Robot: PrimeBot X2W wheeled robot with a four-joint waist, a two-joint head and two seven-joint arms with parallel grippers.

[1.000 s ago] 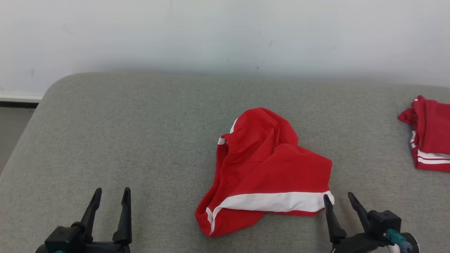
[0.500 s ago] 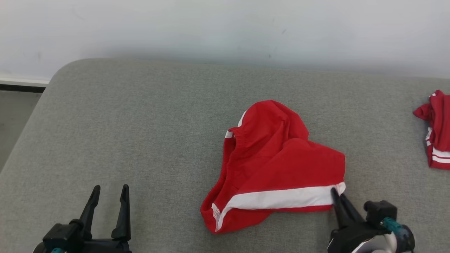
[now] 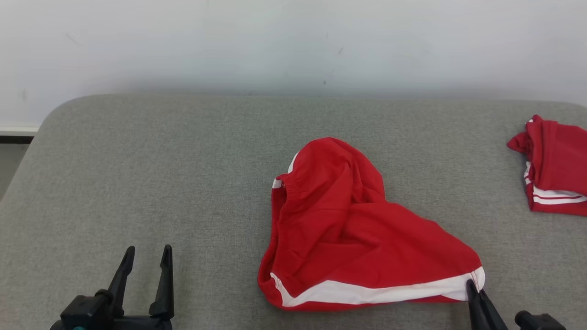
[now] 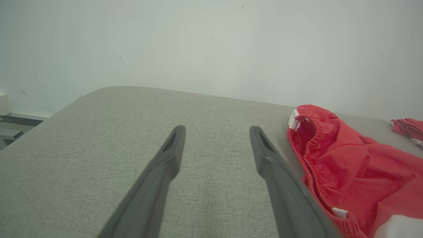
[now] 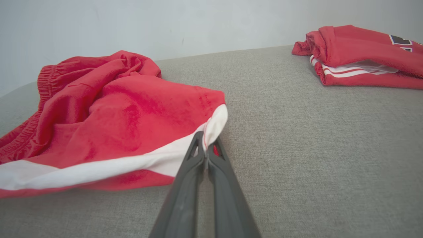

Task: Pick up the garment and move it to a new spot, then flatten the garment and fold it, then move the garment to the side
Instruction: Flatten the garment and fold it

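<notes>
The right hand (image 5: 206,145) clamps the white-banded hem corner (image 5: 216,122) of limp, seemingly light shorts (image 3: 348,229); left hand (image 3: 148,251) rests spread apart.

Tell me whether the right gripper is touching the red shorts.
Touching. The right wrist view shows the right gripper with its jaws closed on the white-banded corner of the red shorts, the fabric pinched between them.

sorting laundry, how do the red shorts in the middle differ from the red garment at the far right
The middle shorts lie crumpled; the far-right garment is folded. The right gripper pinches the shorts' corner; nothing touches the far-right garment. Both are red with white stripes.
</notes>
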